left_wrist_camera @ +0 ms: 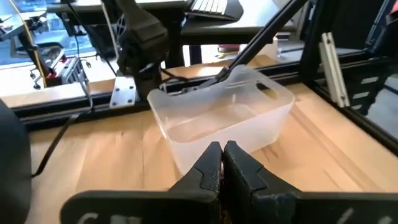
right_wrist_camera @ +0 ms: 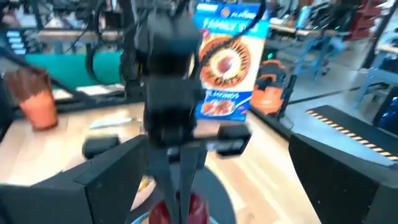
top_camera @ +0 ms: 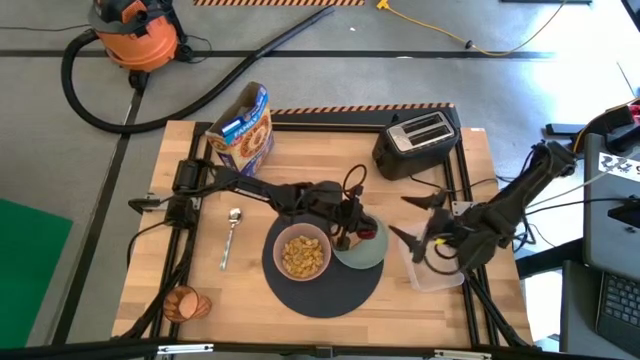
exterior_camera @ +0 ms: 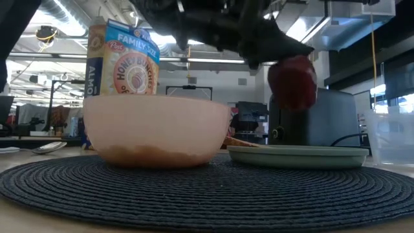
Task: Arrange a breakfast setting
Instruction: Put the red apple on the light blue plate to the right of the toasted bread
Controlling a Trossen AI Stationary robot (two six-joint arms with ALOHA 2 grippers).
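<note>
two arms met over the pale green plate (top_camera: 372,255): the left end effector (top_camera: 350,237) was clenched on a glossy red apple (exterior_camera: 292,81) held just above it, beside the cereal-filled pink bowl (top_camera: 301,252) on the dark-grey mat (top_camera: 325,290); the right end effector (top_camera: 415,217) hung released nearby.

A grey floor (top_camera: 330,70) surrounds the wooden table (top_camera: 200,200), crossed by dark lines. An orange shop vacuum (top_camera: 135,35) stands beyond the table's far left corner, its black hose (top_camera: 230,75) curling across the floor. A green mat (top_camera: 30,250) lies left. Ceiling strip lights (exterior_camera: 65,13) glow over distant workbenches.
</note>
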